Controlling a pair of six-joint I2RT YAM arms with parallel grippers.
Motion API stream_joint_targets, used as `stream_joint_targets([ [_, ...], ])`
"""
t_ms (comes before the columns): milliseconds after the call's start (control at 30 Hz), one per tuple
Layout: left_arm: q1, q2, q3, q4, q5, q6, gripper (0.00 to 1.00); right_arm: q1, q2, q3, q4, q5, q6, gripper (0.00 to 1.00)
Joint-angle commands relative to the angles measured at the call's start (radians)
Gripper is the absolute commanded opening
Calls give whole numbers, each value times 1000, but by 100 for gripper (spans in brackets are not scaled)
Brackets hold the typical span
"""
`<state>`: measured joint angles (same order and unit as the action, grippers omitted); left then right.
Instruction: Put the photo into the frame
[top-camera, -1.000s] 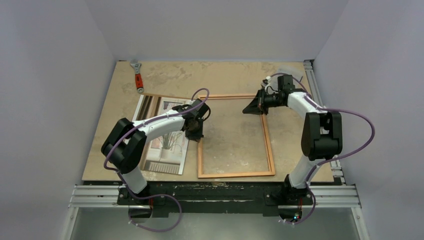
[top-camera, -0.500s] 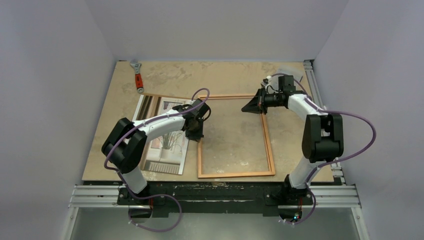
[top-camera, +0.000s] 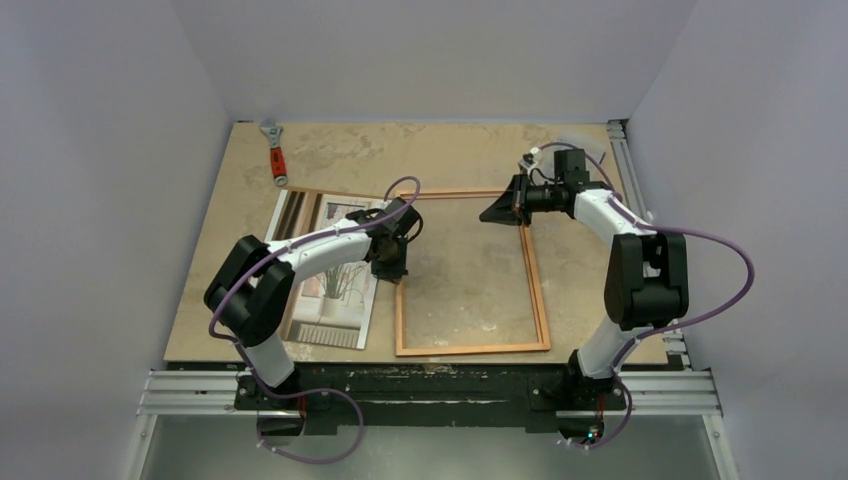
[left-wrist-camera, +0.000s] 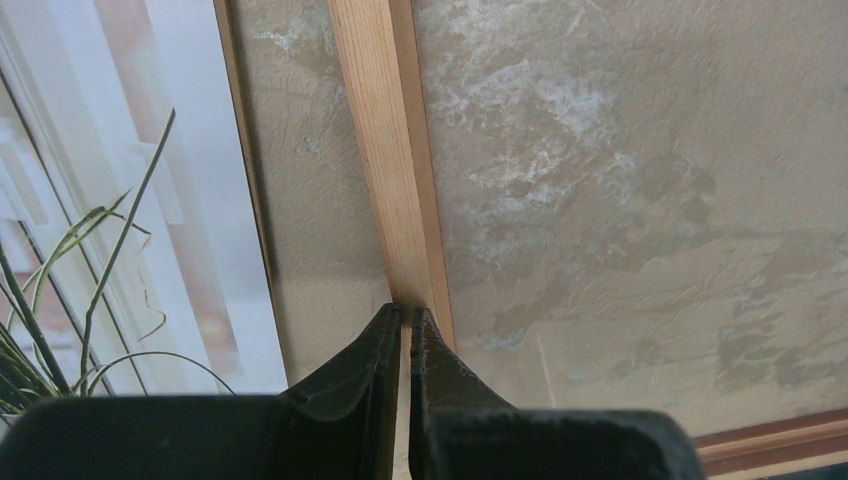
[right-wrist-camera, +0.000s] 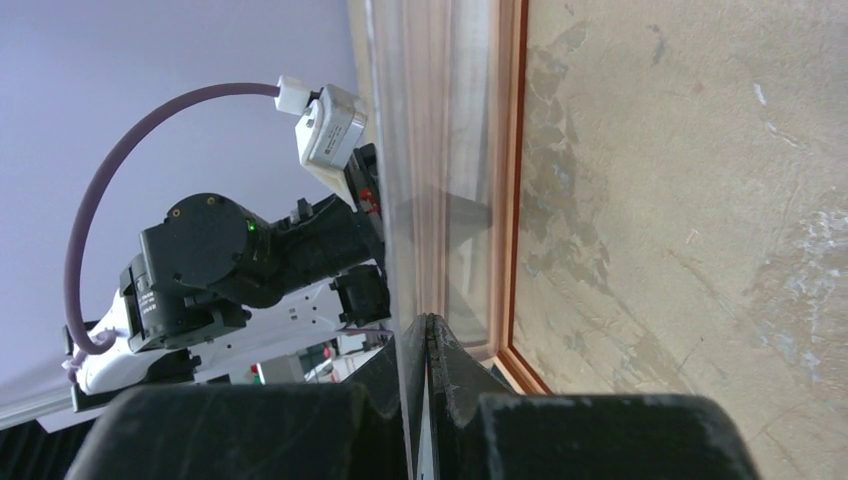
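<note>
The photo (top-camera: 325, 270) lay face up on the surface (top-camera: 400, 150), just to the left of the frame (top-camera: 540, 290), and the left arm reached across over it. The frame lay flat beside it, with only bare surface inside its wooden border. From the left wrist view, a narrow strip of surface separated the print's edge (left-wrist-camera: 100, 200) from the frame's left rail (left-wrist-camera: 385, 150), so the two were not touching. The left claw (top-camera: 388, 268) was down at that left rail. Its fingers (left-wrist-camera: 350, 380) were clenched almost together and their tips sat right at the wood, though I could not tell whether they actually pinched it. The right claw (top-camera: 492, 215) hung over the frame's far right corner, turned on its side. Its fingers were closed tight on what looked like the edge of a clear sheet (right-wrist-camera: 440, 150), seen edge-on and standing up from between the tips (right-wrist-camera: 425, 322). A wrench (top-camera: 275, 150) with an orange handle lay at the far left corner of the surface, its handle end almost at the photo's far edge.
</note>
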<state>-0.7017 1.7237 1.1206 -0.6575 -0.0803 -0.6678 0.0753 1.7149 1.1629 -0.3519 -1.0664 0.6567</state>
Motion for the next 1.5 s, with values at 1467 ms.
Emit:
stream_joint_targets([
  [1467, -18, 102, -48, -18, -72, 31, 0, 17, 22, 15, -129, 195, -204, 7],
])
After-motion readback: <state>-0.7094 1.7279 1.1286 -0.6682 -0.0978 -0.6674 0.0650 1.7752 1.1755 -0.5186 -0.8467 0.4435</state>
